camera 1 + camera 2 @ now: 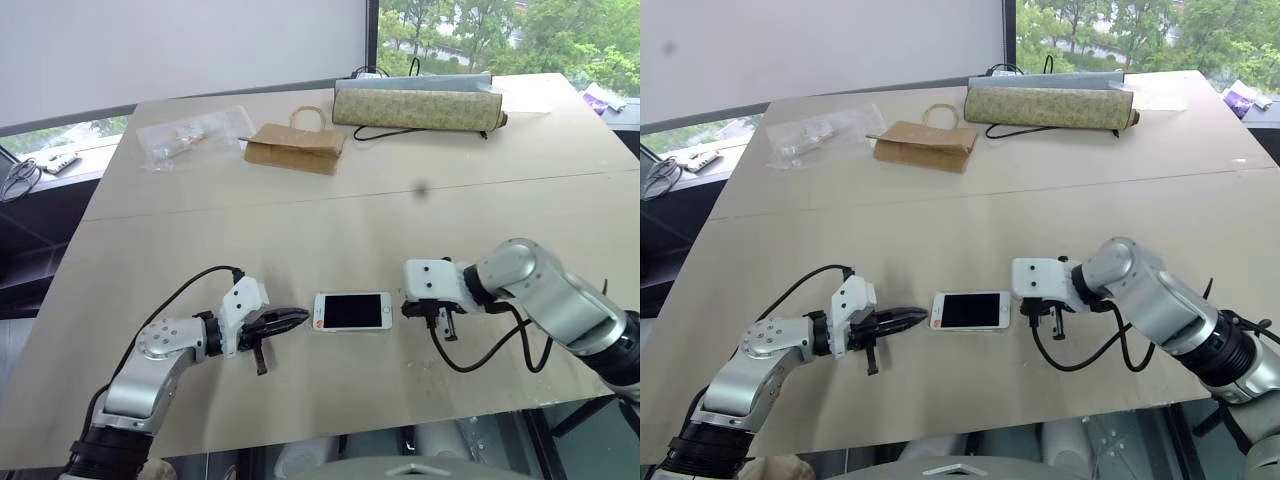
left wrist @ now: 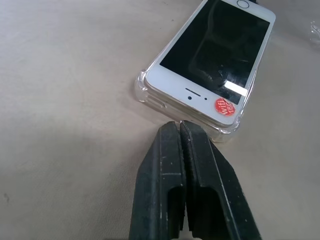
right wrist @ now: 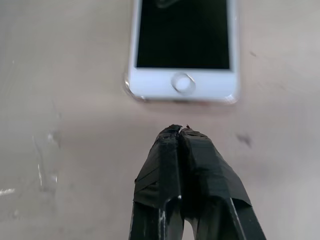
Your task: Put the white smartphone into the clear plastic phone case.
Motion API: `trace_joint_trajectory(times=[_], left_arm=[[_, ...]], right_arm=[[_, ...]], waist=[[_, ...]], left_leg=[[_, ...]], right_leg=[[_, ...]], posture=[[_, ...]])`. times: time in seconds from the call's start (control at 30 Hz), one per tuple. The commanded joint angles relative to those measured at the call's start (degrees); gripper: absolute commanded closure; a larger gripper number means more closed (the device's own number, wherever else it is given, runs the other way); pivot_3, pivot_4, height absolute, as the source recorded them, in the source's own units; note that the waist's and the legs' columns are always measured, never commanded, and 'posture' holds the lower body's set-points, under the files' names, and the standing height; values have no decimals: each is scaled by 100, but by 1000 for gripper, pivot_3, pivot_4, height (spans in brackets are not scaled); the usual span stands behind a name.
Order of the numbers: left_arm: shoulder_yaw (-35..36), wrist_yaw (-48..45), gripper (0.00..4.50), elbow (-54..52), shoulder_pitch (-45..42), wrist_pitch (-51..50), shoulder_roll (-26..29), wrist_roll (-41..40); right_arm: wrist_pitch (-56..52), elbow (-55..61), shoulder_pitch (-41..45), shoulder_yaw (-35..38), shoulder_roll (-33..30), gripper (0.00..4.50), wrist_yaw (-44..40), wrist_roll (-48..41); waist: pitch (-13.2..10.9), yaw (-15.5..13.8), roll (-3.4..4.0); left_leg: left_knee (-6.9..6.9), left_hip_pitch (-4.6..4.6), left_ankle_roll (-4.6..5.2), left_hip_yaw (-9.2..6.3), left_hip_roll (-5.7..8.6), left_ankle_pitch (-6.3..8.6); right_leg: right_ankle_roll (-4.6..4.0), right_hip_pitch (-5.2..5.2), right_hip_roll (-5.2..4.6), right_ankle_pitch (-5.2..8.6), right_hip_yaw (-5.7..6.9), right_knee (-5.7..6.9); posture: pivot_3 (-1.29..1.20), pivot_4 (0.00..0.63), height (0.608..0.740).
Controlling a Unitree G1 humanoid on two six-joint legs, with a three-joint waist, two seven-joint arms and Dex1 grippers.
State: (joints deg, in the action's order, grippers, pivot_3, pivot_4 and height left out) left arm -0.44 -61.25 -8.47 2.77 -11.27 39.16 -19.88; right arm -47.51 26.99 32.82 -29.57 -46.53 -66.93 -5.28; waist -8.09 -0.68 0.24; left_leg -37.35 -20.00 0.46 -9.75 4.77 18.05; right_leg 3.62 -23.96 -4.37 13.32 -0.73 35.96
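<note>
White smartphone (image 1: 352, 311), already seated in the clear plastic phone case (image 2: 142, 91), lies flat on the tabletop (image 1: 330, 210) with its long axis running between the left hand (image 1: 285, 320) and right hand (image 1: 441, 318), both pressed together and empty, each just off one end.

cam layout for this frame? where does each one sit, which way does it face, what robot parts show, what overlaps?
Head stereo pair: on the head, looking forward and down at the table; both arms show, flanking the white smartphone.
Left wrist: along the shut left gripper, facing the phone's earpiece end in the clear plastic phone case.
Right wrist: along the shut right gripper, facing the home-button end.
Shared: every view has the phone.
</note>
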Motion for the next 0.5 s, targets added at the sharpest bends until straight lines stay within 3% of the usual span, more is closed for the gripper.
trace_joint_trajectory(times=[0.03, 0.5], left_arm=[[65, 3, 4420, -273, 2, -64, 83, -74], [64, -94, 4420, -188, -128, -102, 140, -73]], right_arm=[[-236, 331, -53, 429, 3, 4500, 78, -330], [-337, 303, -50, 107, 387, 4500, 560, -462]], waist=[[0, 3, 0], [-1, 1, -1]], left_leg=[[0, 0, 0, 1, 0, 0], [-1, 0, 0, 2, 0, 0]], right_leg=[[0, 0, 0, 0, -1, 0], [0, 0, -1, -1, -1, 1]], posture=[[0, 150, 740], [0, 150, 740]])
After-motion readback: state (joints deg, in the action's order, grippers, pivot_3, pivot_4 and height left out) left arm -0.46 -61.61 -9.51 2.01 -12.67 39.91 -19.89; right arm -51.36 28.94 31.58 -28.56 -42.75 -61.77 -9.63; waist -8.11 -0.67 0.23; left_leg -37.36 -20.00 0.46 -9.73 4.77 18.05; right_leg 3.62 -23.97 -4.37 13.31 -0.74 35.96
